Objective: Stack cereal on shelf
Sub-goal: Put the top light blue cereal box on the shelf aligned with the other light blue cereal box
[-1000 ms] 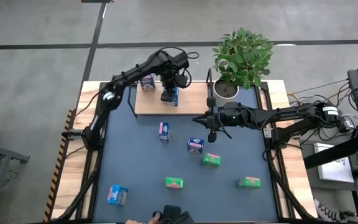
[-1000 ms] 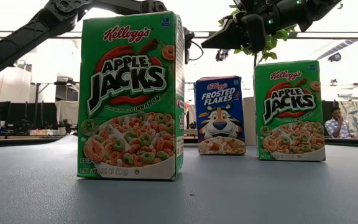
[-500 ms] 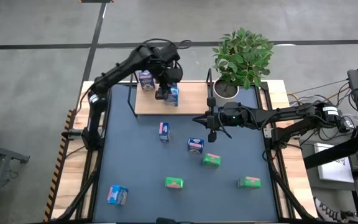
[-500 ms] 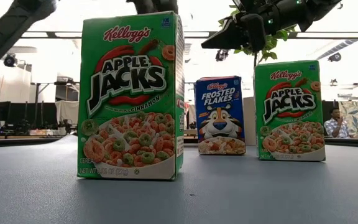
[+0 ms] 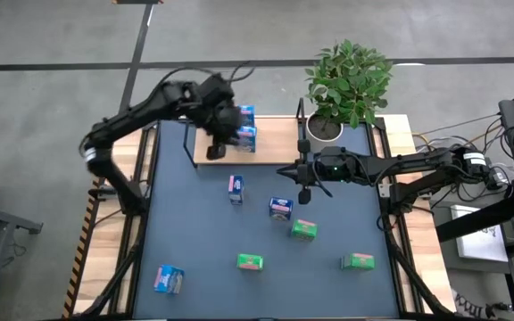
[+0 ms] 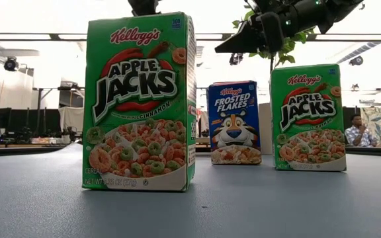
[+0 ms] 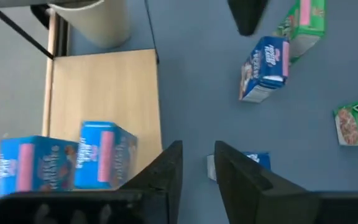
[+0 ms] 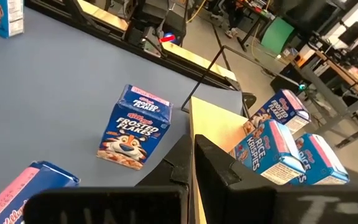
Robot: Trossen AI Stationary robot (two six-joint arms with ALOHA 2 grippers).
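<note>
My left claw hangs over the front edge of the shelf, where the wooden board meets the blue table. Its 2 fingers stand a narrow gap apart with nothing between them, touching nothing.

Just beside it on the board stand 2 light blue cereal boxes with pink marks, close together near the shelf's middle. Off the board, a dark blue box on the table is partly hidden behind one of my fingers.

My right claw waits above the table just in front of the shelf's right half, fingers pressed together and empty. The white plant pot stands at the shelf's right end, close to that arm.

On the table lie 6 more boxes: a dark blue one near the shelf, a dark blue Frosted Flakes box, a green one just beside it, 2 more green boxes and toward the near edge, and a light blue one at the near left corner.

The right of the board is bare wood. The shelf's black wire end stands close beside my left claw. The left side of the table between the shelf and the corner box is open.
</note>
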